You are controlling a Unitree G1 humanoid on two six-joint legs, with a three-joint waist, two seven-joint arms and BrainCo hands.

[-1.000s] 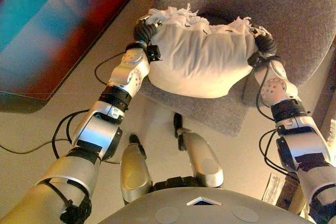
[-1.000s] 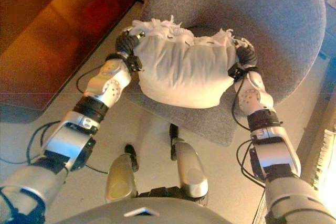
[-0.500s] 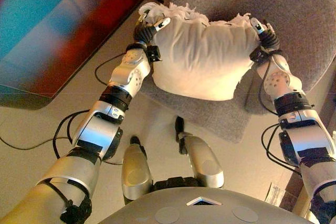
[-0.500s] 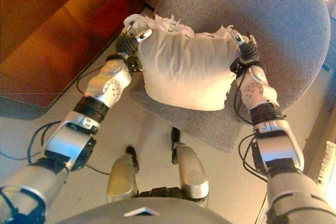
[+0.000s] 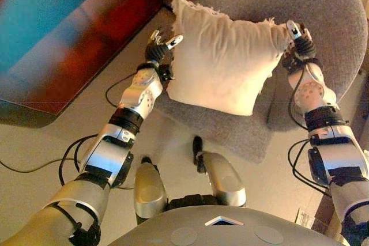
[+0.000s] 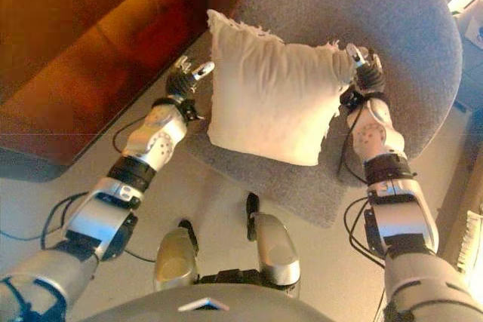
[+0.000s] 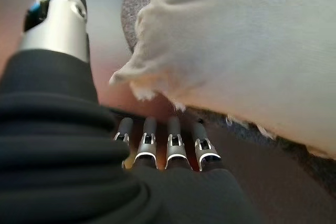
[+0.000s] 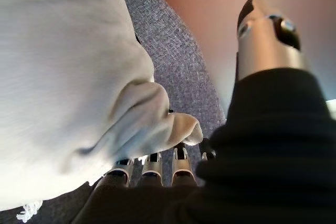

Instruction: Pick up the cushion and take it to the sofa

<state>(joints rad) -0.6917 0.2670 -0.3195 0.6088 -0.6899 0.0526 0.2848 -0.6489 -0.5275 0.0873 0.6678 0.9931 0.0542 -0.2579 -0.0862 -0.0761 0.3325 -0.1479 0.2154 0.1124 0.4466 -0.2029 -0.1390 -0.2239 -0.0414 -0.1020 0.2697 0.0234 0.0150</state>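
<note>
Now the cream cushion [image 5: 222,61] shows wrinkled fabric and frayed corners.

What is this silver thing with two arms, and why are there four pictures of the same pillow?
It is a walking robot with two silver arms and hands like ours. Two pictures come from cameras in its head, looking down. The other two come from small cameras on its wrists, so the pillow looks huge there.

The white cushion with frayed corners is on the seat of a grey chair. The left hand is clear of the cushion and the right hand is open at the other side, so it isn't squeezed between them. The fingers look straight, not curled round the cloth. Beside the chair stands a reddish-brown sofa.
</note>
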